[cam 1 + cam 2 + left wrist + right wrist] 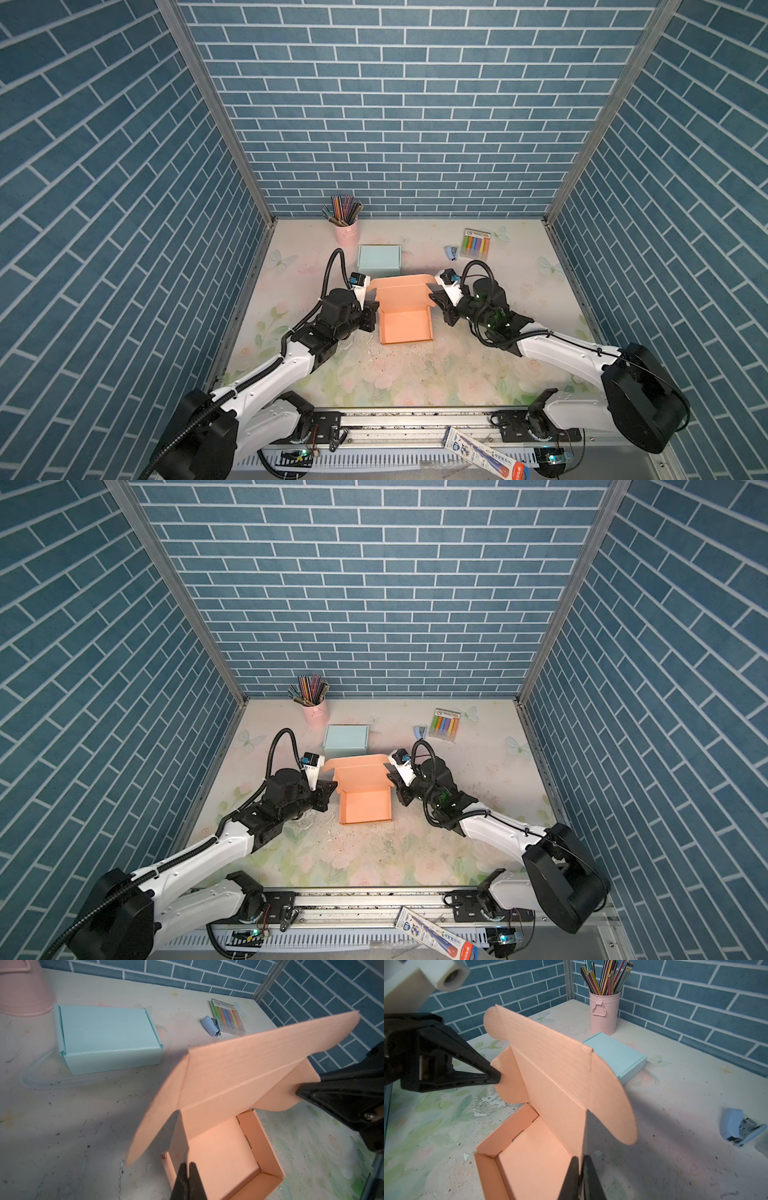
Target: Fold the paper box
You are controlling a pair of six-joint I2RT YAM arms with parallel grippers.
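Orange paper box (405, 326) sat on the desk (415, 374), lid raised, left jaws clamped one side flap (510, 1082), right jaws clamped the opposite flap (286, 1093).

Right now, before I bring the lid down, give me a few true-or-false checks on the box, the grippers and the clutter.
1. The orange box has its lid raised and its tray open. True.
2. The left gripper and the right gripper are each shut on a side flap of the lid. True.
3. The blue box is open. False: it is closed and sits behind the orange box.
4. The stapler lies inside the orange box. False: it lies on the table beside the marker pack.
5. The pencil cup lies on its side. False: it stands upright near the back wall.
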